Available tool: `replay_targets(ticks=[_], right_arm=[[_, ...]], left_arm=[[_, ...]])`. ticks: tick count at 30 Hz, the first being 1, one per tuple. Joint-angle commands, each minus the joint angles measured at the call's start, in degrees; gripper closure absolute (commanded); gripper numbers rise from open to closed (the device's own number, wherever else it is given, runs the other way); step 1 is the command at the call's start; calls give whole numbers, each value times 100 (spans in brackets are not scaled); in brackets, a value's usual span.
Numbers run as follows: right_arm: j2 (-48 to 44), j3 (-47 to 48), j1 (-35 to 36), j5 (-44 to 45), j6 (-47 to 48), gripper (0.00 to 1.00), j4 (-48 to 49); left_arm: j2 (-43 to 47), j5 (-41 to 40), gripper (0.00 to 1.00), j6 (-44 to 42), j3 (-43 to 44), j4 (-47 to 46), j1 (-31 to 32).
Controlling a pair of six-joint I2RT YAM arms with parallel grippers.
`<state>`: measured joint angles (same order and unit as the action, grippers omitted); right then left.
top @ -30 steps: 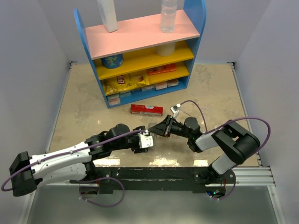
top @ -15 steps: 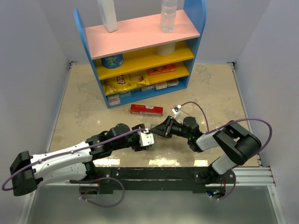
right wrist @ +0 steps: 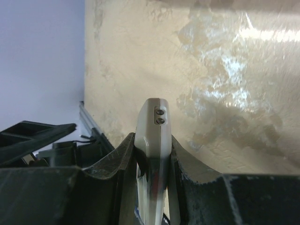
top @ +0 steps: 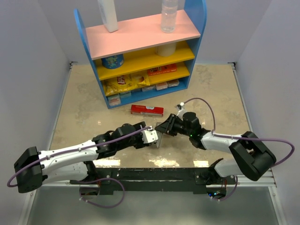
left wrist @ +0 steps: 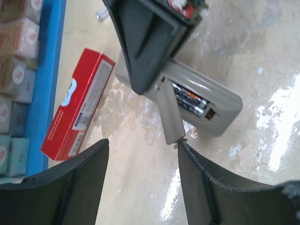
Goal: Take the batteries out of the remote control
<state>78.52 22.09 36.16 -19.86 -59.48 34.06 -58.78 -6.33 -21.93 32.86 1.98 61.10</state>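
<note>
The white-and-black left arm stretches low and forward, angled toward its right. Its gripper (left wrist: 140,152) has its fingers spread wide with nothing between them. The black right arm reaches leftward, its gripper (right wrist: 152,143) clamped on a slim grey rectangular remote control (right wrist: 153,123) just ahead of the left fingertips.

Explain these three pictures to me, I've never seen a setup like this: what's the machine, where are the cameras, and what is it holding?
Two robot arms are bolted to a table. One picture looks down from above; the other two come from a camera on each wrist. The right fingers clamp the remote control, whose cover hangs open, showing the batteries inside. The left fingers are spread open close to it, holding nothing. A red box lies on the table in front of a blue shelf unit.
</note>
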Motion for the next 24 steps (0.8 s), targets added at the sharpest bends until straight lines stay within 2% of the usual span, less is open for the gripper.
replay_targets(ticks=[1, 10, 13, 17, 21, 22, 24], right_arm=[[-373, 647, -4, 693, 850, 100, -1190], [-583, 964, -13, 1371, 1527, 100, -2009], [-619, 973, -4, 1003, 1879, 100, -1799], [-365, 851, -4, -120, 1976, 100, -1307], [-180, 560, -4, -352, 1888, 98, -753], [-136, 534, 5, -352, 1888, 96, -717], [-39, 428, 5, -405, 1827, 94, -525]], left_arm=[[-10, -386, 35, 66, 1, -4, -63], [42, -693, 34, 303, 18, -57, -63], [121, -887, 34, 452, 80, -48, -63], [507, -1090, 34, 550, 71, -110, -63], [1061, -985, 32, 453, -77, -417, -63], [1184, -984, 30, 444, -122, -565, -63], [1483, -1020, 16, 444, -192, -681, -63]])
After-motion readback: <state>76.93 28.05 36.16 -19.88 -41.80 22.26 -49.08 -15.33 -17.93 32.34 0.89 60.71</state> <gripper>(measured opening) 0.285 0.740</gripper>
